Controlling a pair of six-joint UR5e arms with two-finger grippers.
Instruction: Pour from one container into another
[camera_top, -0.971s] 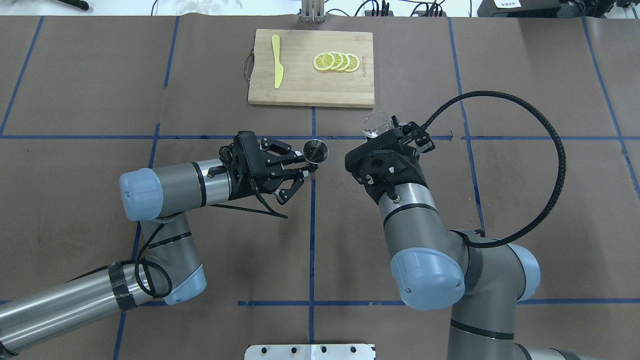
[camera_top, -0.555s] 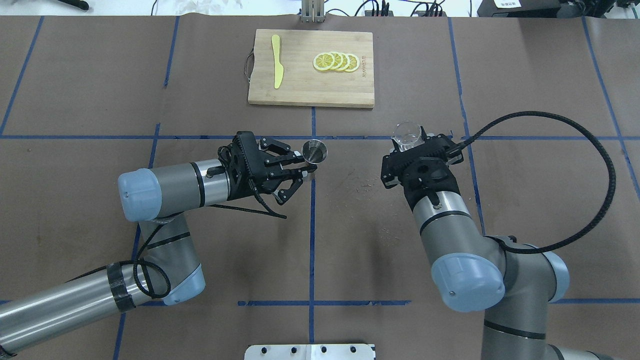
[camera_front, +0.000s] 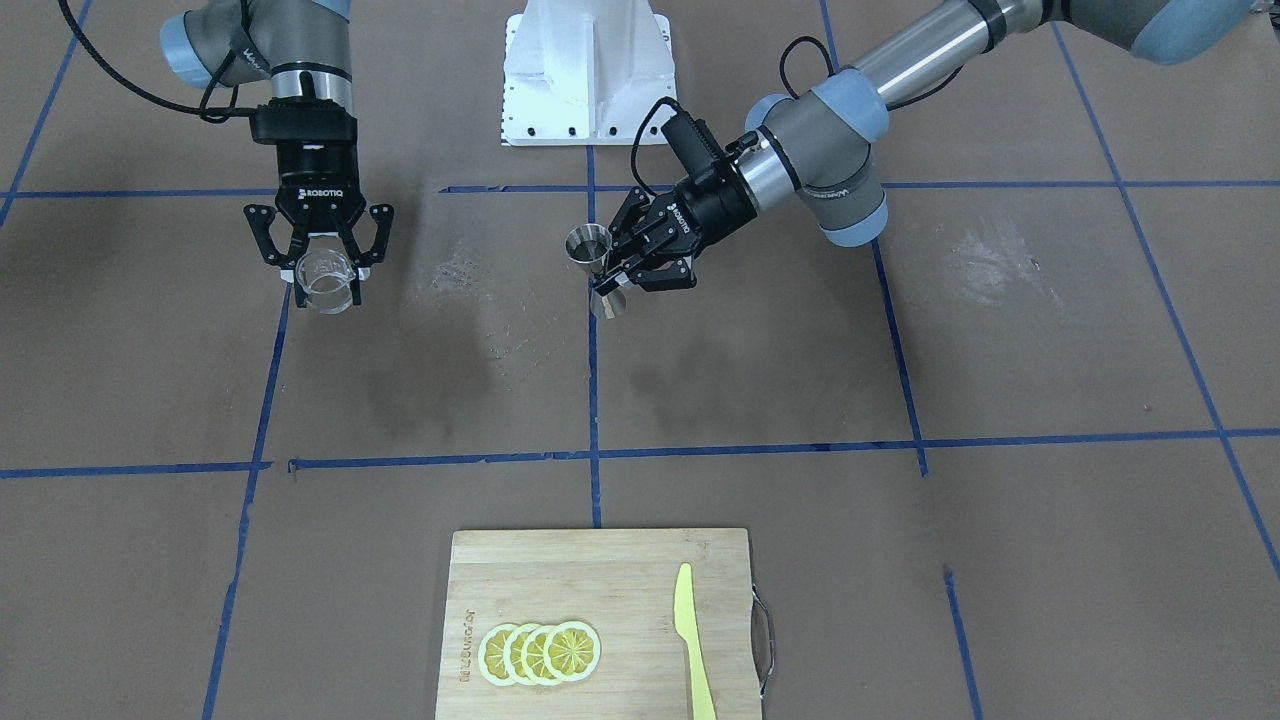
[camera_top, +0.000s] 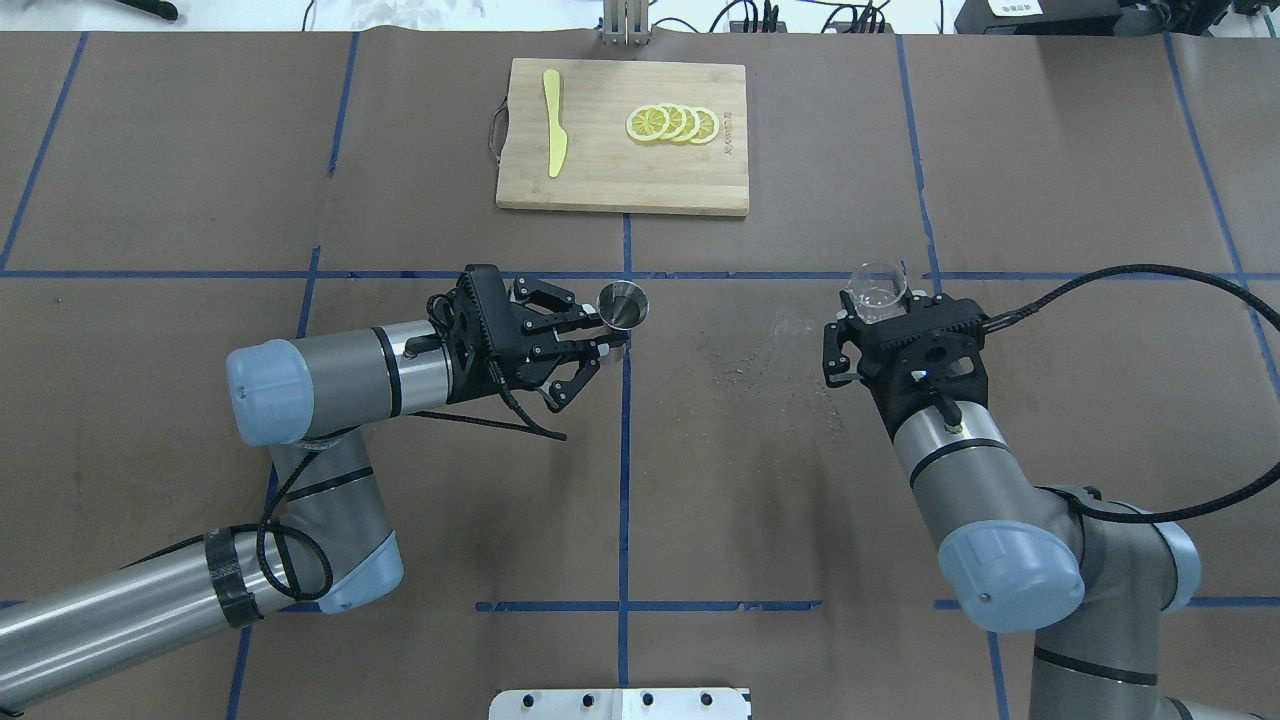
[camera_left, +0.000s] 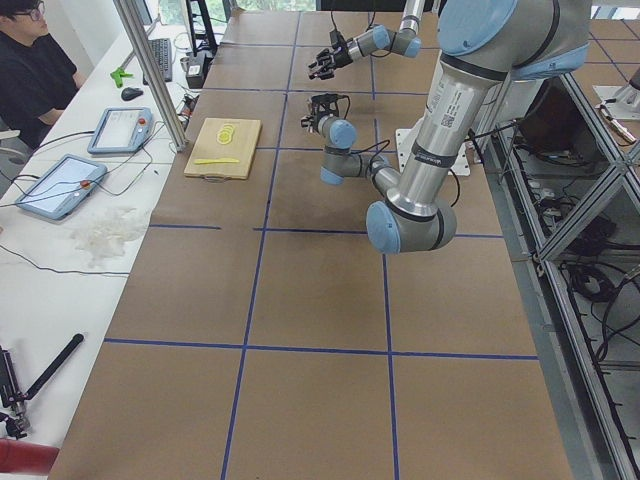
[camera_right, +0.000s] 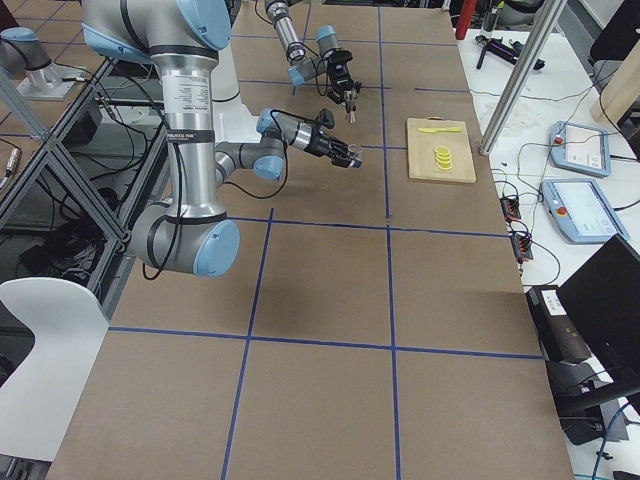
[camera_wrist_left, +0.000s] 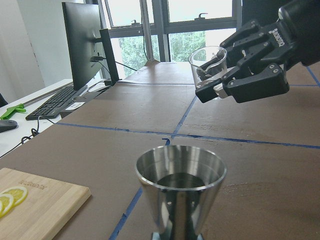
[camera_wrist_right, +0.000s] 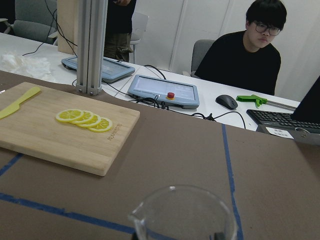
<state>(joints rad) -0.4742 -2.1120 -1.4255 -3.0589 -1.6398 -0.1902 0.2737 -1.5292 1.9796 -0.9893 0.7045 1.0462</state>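
Observation:
My right gripper (camera_top: 880, 308) is shut on the small clear glass cup (camera_top: 876, 290), which it holds upright above the table right of centre. The cup (camera_front: 325, 278) also shows between the fingers in the front-facing view, and its rim (camera_wrist_right: 185, 212) fills the bottom of the right wrist view. My left gripper (camera_top: 610, 332) is shut on the narrow waist of the steel jigger (camera_top: 623, 303) and keeps it upright over the centre blue line. From the left wrist the jigger (camera_wrist_left: 180, 182) is close, with the cup (camera_wrist_left: 207, 65) far behind it. The two containers are well apart.
A bamboo cutting board (camera_top: 600, 185) lies at the far centre with lemon slices (camera_top: 672, 124) and a yellow knife (camera_top: 553, 135). Pale specks (camera_top: 760, 350) dot the brown table between the arms. A white base plate (camera_top: 620, 703) sits at the near edge. An operator (camera_wrist_right: 250, 55) sits beyond the table.
My right arm has swung to the right, carrying the glass cup away from the jigger and bringing it upright. The left gripper and jigger have barely shifted.

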